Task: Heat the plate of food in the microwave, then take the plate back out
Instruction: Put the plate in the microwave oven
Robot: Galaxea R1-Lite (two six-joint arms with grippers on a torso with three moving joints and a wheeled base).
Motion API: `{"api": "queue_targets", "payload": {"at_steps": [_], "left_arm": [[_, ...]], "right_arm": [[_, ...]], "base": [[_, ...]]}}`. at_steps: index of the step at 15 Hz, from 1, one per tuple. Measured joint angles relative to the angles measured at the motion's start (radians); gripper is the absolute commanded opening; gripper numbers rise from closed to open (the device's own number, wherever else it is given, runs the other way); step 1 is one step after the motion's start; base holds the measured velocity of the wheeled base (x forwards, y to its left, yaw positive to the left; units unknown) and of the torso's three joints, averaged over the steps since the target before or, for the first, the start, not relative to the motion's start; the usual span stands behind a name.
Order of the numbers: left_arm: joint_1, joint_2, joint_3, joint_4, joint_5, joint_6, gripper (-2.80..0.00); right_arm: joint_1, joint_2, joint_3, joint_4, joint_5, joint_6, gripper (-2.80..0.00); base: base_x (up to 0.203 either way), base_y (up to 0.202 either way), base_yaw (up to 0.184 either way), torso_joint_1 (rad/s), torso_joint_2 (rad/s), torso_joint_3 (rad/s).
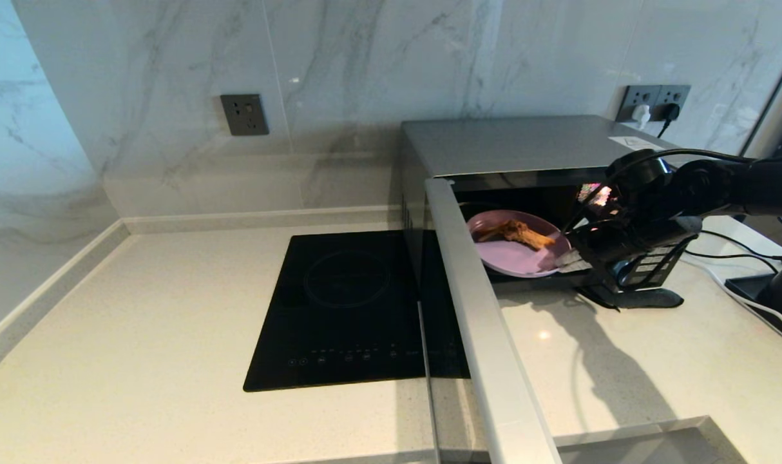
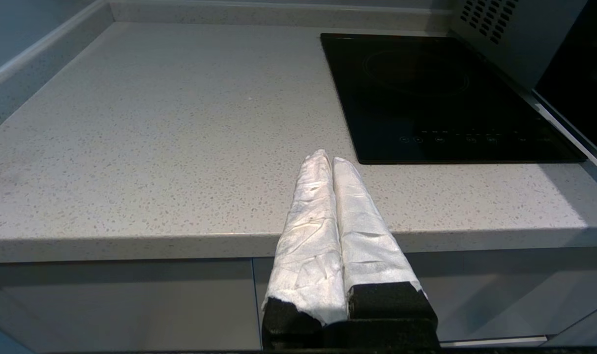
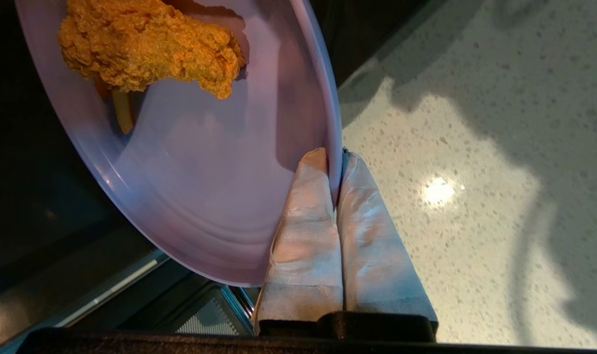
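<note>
Gripping: right gripper [image 3: 335,162] is pinching the near rim of the plate of food [image 1: 516,254], fingers clamped on either side of the edge.
Plate position: sitting in the microwave [image 1: 526,145] mouth, frame centre-right, half over the sill.
Clearance: open door [image 1: 478,322] is standing left; bare desk [image 1: 623,380] lying below and right.
Left gripper [image 2: 328,160]: hanging pressed together, holding nothing, off the desk's front edge.

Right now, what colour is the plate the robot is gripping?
Pale lilac plate, seen best in the right wrist view.
</note>
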Motion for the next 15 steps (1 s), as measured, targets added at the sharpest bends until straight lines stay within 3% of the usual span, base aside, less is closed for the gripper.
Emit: {"api": "queue_targets", "payload": {"at_steps": [15], "left_arm": [[0.0,0.0,0.0,0.0,0.0,0.0,-2.8]], "right_arm": [[0.002,0.101,-0.118,0.05,-0.056,-0.002,-2.8]], "base": [[0.0,0.0,0.0,0.0,0.0,0.0]]}}
